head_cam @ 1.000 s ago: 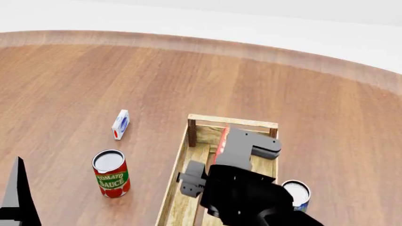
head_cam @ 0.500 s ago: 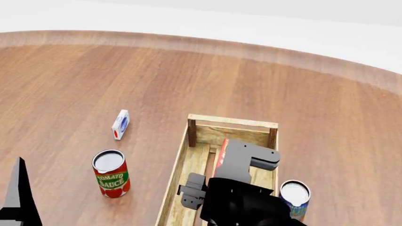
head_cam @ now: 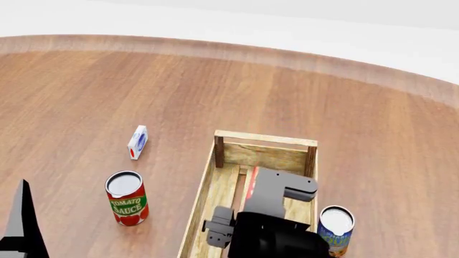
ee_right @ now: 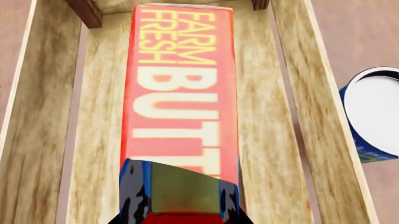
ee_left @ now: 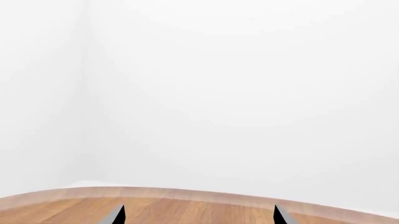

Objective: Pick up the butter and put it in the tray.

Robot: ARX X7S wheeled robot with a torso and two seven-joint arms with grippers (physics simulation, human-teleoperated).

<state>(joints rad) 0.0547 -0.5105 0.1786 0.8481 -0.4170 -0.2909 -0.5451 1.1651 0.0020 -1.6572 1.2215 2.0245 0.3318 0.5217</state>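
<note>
Closest in, the right claw (ee_right: 179,196) is clamped on the near end of the butter (ee_right: 181,88), one finger (ee_right: 134,186) pressed to each long side. The carton stretches away from it down the middle of the tray (ee_right: 37,116), lettered face up, with slats showing on both sides. I cannot tell whether it rests on the slats or hangs just above them.

From the head view, the dark right arm covers most of the tray's near half, and only a thin red strip of the butter (head_cam: 250,180) shows beside the wrist, inside the tray (head_cam: 265,141). A blue can (head_cam: 335,226) with a white top stands on the bench (head_cam: 215,86) just outside the tray's right wall. A tomato sauce can (head_cam: 127,198) stands upright to the tray's left, well apart from it. Farther back on that side sits a small white-blue carton (head_cam: 137,142).

The left claw (ee_left: 198,217) looks out over the bench's edge at a blank white wall. Just its two fingertips (ee_left: 116,215) are visible, spread wide with nothing between them.
</note>
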